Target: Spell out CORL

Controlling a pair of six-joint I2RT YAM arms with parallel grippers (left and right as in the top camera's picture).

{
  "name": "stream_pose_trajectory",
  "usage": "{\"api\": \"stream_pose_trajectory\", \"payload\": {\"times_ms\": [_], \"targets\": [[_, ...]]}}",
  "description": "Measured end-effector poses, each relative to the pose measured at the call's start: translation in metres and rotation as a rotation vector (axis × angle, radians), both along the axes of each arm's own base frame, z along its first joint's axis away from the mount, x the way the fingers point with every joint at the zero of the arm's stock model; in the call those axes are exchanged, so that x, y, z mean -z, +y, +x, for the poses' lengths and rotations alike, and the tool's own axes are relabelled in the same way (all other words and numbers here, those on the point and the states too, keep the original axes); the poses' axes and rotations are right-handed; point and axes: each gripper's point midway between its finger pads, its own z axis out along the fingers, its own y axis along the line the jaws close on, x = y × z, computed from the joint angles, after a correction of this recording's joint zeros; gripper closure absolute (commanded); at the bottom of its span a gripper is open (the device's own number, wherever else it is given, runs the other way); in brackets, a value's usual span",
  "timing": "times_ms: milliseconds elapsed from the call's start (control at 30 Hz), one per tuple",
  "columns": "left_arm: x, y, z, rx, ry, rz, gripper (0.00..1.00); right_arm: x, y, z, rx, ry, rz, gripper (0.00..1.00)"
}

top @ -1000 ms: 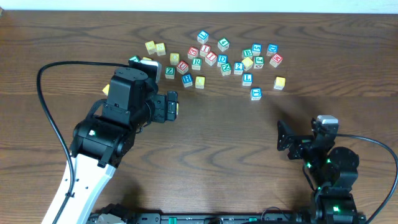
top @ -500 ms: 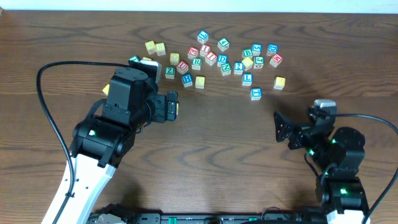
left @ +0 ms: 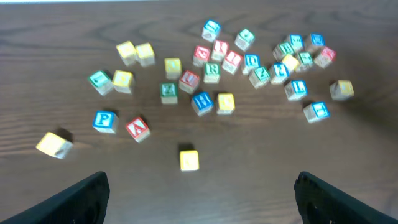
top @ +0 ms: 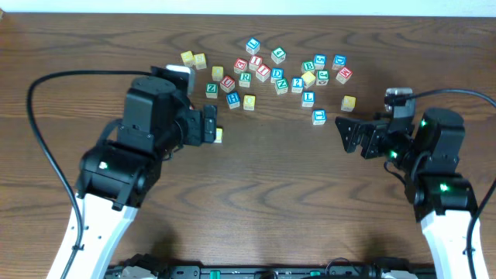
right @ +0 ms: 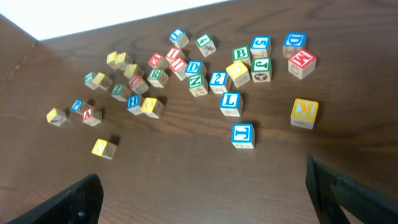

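The letter cubes lie scattered across the far half of the brown table. The green R cube (top: pixel 245 77) (left: pixel 212 70) (right: pixel 156 76) sits inside the cluster. The blue L cube (top: pixel 308 98) (right: pixel 230 102) lies at its near right edge. One pale yellow cube (top: pixel 218 136) (left: pixel 189 159) (right: pixel 103 148) lies alone just ahead of my left gripper (top: pixel 212 126) (left: pixel 202 190), whose jaws stand open and empty; its letter is too faint to read. My right gripper (top: pixel 343 133) (right: pixel 202 186) is open and empty, near the blue cubes.
Other cubes: blue P (left: pixel 104 121), red A (left: pixel 137 128), yellow K (right: pixel 305 112), a blue cube (top: pixel 318 116) near the L, several yellow ones at far left (top: pixel 194 60). Black cables loop beside both arms. The table's far edge (top: pixel 248 15) runs behind the cluster.
My right arm has swung forward toward the cubes, its gripper still open. My left arm has risen slightly; the lone yellow cube has stayed in place.
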Motion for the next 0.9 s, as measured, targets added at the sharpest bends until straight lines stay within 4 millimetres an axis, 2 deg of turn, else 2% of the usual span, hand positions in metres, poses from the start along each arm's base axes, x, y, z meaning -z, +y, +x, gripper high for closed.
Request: {"api": "stream_pose_trajectory", "payload": {"times_ms": [100,300,467,633,767,900], "targets": [[-0.008,0.008,0.009,-0.031,0.011,0.004,0.06,-0.006,0.005,0.011,-0.029,0.008,-0.006,0.01],[-0.005,0.008,0.033,-0.046,0.087,0.034,0.06,-0.016,0.016,0.018,-0.074,0.005,-0.017,0.01],[-0.002,0.005,0.045,-0.045,0.110,0.044,0.06,-0.011,0.019,0.022,-0.084,0.027,-0.019,0.01],[-0.014,0.011,0.055,-0.066,0.116,0.045,0.06,-0.017,0.027,0.033,-0.109,0.039,-0.020,0.01],[-0.018,0.019,0.068,-0.081,0.157,0.070,0.06,-0.033,0.046,0.052,-0.160,0.059,-0.021,0.01],[-0.015,0.021,0.077,-0.086,0.190,0.081,0.06,-0.037,0.059,0.071,-0.192,0.097,-0.030,0.01]]}}
